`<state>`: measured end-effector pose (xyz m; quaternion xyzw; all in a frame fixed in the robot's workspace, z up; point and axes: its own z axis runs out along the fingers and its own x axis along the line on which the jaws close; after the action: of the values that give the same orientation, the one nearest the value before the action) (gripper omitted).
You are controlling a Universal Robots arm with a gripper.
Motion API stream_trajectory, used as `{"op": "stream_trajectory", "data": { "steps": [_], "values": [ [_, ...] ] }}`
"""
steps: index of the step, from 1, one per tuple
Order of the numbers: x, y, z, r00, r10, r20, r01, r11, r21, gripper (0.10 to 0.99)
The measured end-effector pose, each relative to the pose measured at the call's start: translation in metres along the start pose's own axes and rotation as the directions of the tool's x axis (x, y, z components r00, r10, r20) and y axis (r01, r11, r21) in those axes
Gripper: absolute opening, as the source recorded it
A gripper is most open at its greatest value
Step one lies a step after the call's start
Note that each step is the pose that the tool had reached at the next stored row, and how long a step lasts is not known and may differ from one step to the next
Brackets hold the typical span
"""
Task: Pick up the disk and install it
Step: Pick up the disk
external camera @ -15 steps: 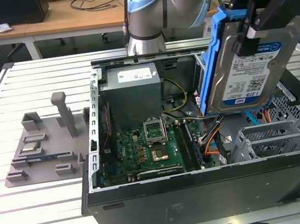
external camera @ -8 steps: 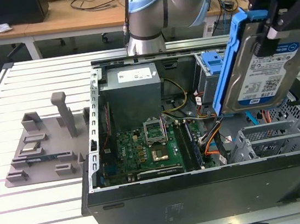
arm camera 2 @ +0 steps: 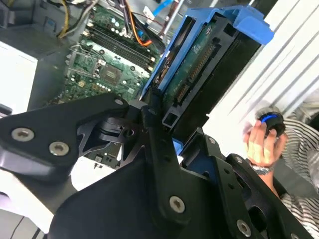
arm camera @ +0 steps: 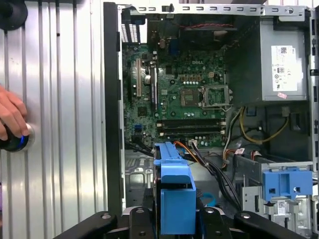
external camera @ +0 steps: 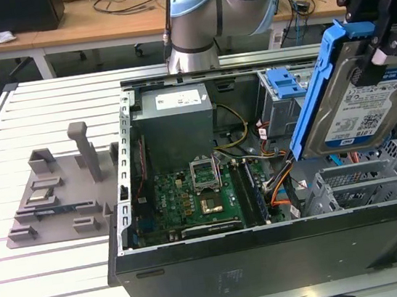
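The disk (external camera: 359,98) is a silver drive with a blue-and-white label and blue side rails. It hangs tilted on edge above the open computer case (external camera: 271,252), at the exterior view's right, over the metal drive cage (external camera: 367,179). My black gripper (external camera: 375,41) comes down from above and is shut on its upper end. In the second wrist view the disk (arm camera 2: 199,64) stands out past the black fingers (arm camera 2: 152,107), its connector edge showing. In the first wrist view the disk (arm camera: 174,191) appears edge-on as a blue rail, clamped in the gripper (arm camera: 174,221).
Inside the case lie the green motherboard (external camera: 190,193), a grey metal box (external camera: 176,115) with a white sticker, cables, and a blue ridged latch (external camera: 285,82). A grey fixture plate (external camera: 55,197) lies on the slatted table. A person's hand (arm camera: 11,117) rests on a blue-lit knob.
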<state>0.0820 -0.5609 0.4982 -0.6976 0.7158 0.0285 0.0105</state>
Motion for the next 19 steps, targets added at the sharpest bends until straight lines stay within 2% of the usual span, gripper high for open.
{"op": "stream_trajectory", "data": {
  "steps": [1, 2, 3, 5, 8, 10, 13, 17, 18, 19],
  "values": [
    [0.0009, -0.001, 0.0, 1.0, 0.0, 0.0098, 0.0, 1.0, 0.0, 0.369],
    [0.0015, -0.0029, 0.0003, 0.9999, 0.0, 0.015, 0.0, 1.0, -0.001, 0.369],
    [0.0015, -0.0084, 0.0014, 0.9999, 0.0, 0.017, 0.0, 1.0, -0.003, 0.369],
    [0.0015, -0.0207, 0.007, 0.9999, 0.0, 0.0166, 0.0, 1.0, -0.008, 0.369],
    [0.0016, -0.0297, 0.0133, 0.9999, 0.0, 0.0166, 0.0, 0.9999, -0.011, 0.369],
    [0.0017, -0.0408, 0.0197, 0.9999, 0.0, 0.0165, 0.0, 0.9999, -0.013, 0.369],
    [0.0022, -0.047, 0.0262, 0.9999, 0.001, 0.0166, 0.0, 0.9999, -0.015, 0.369],
    [0.0055, -0.0505, 0.0339, 0.9999, 0.001, 0.0165, 0.0, 0.9999, -0.016, 0.369],
    [0.006, -0.0545, 0.0369, 0.9999, 0.001, 0.0159, -0.001, 0.9999, -0.016, 0.369],
    [0.006, -0.0547, 0.0371, 0.9999, 0.001, 0.0154, -0.001, 0.9999, -0.016, 0.369]
  ]
}}
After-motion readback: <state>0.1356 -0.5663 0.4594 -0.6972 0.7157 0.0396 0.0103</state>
